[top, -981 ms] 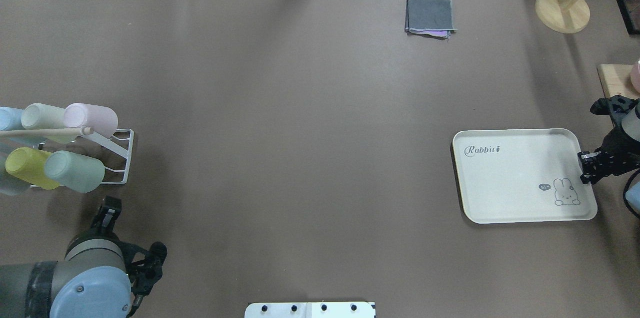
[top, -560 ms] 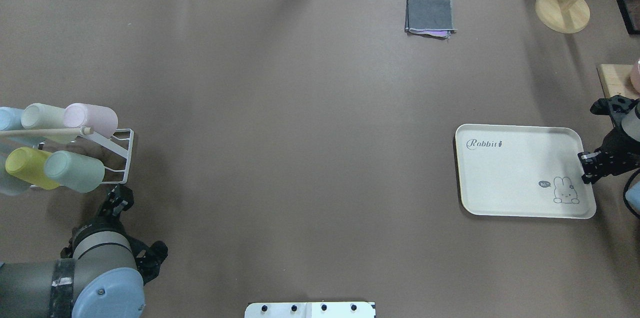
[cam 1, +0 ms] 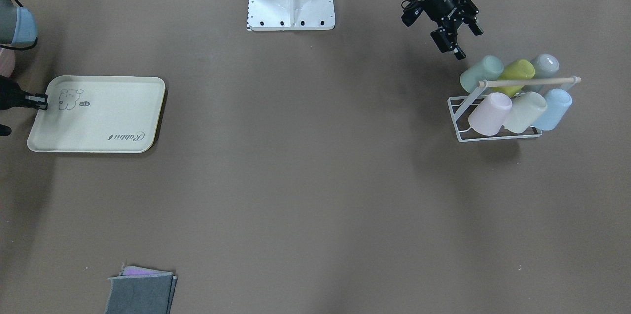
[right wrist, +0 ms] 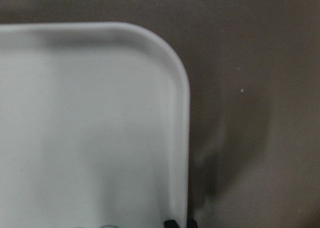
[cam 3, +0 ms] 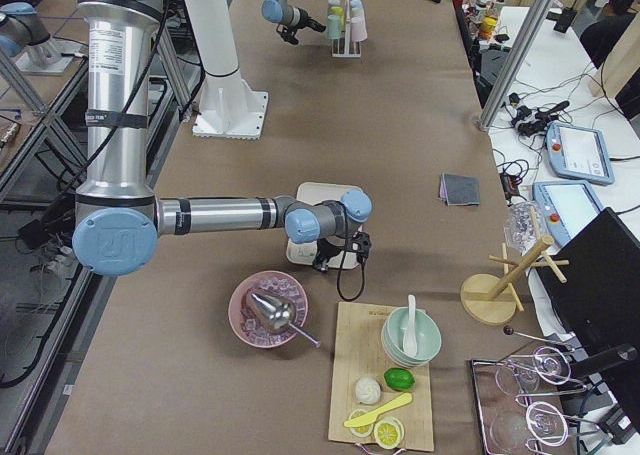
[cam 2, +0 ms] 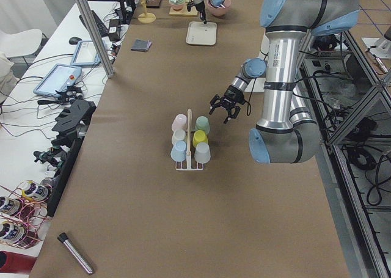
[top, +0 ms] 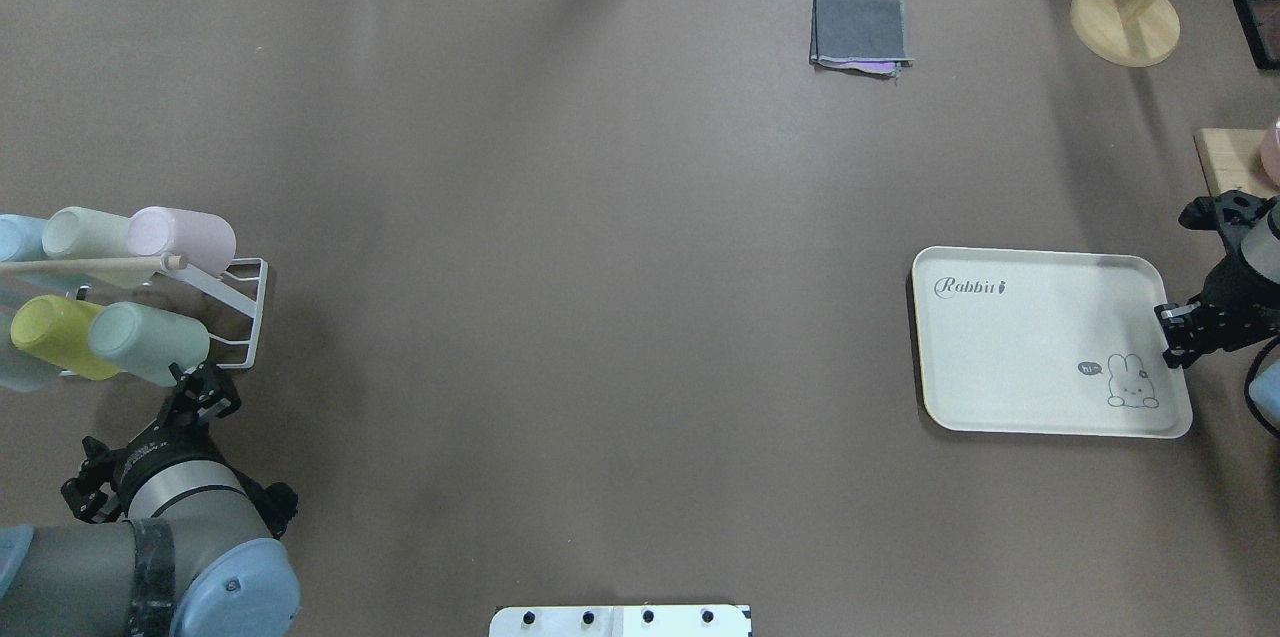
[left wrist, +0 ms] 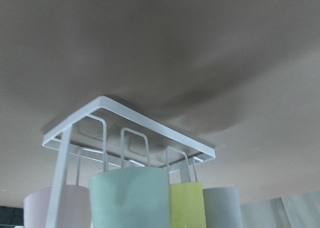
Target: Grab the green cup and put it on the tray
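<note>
The mint green cup hangs upside down on the white wire rack at the table's left, closest to the robot, beside a yellow cup. My left gripper is open just short of the cup's side, not touching it. The left wrist view has the green cup low and centre. In the front-facing view the left gripper hangs above the green cup. The cream tray lies at the right with nothing on it. My right gripper is shut on its right rim; black fingertips pinch that rim.
Pink, cream and pale blue cups also hang on the rack under a wooden bar. A folded grey cloth lies far centre-right. A wooden stand and a wooden board sit at the right edge.
My left arm swung toward the rack, bringing its gripper up to the green cup. The tray, held by the right gripper, shifted slightly away from the robot and turned a little.
</note>
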### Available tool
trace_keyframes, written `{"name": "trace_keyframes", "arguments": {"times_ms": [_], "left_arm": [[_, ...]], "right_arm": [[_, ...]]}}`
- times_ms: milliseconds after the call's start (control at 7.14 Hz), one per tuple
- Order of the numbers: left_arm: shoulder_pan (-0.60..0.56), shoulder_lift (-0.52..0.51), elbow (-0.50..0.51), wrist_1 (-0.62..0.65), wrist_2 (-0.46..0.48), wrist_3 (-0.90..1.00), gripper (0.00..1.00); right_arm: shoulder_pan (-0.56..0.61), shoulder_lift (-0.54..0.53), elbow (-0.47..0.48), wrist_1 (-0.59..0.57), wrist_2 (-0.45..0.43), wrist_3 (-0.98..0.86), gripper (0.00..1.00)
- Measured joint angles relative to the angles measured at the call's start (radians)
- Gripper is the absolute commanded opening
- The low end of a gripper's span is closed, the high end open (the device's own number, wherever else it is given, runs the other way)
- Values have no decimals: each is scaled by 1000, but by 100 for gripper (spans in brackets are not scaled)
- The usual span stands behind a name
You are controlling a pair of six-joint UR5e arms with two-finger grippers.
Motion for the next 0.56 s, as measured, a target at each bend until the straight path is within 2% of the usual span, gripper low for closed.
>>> {"name": "trace_keyframes", "arguments": {"times_ms": [560], "left_arm": [[2, -6, 95, -43, 67, -30, 98]], "right_arm": [[0, 5, 9, 0, 5, -1, 0]]}}
